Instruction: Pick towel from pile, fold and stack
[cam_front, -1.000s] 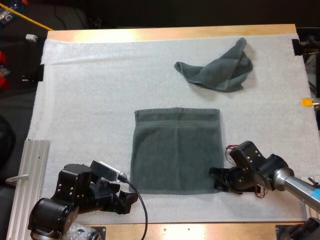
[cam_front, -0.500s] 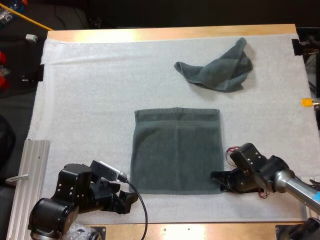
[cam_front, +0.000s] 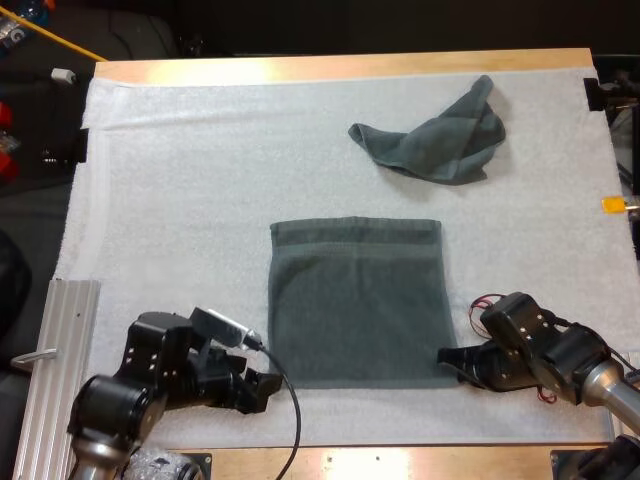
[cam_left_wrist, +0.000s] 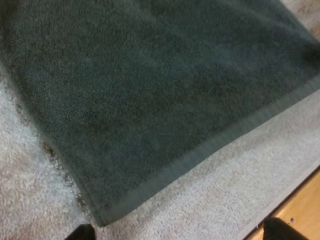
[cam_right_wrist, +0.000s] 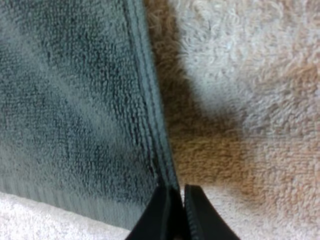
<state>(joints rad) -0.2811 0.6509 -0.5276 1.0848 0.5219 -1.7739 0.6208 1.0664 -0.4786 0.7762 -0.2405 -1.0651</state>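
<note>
We find the flat towel (cam_front: 355, 300) spread mid-mat (cam_front: 180, 200), the crumpled towel (cam_front: 435, 140) far right. Right end effector (cam_front: 447, 359) pinches the flat towel's near right corner. Left end effector (cam_front: 268, 385) stands open, empty, beside the left corner. We judge folding and stacking outstanding.

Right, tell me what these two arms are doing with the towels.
Two arms are working on a towel fold. A flat towel lies spread in the middle of the white mat. The right gripper is shut at its near right edge, apparently pinching it, while the left gripper sits open just off its near left corner. A crumpled towel waits at the far right of the mat.
</note>
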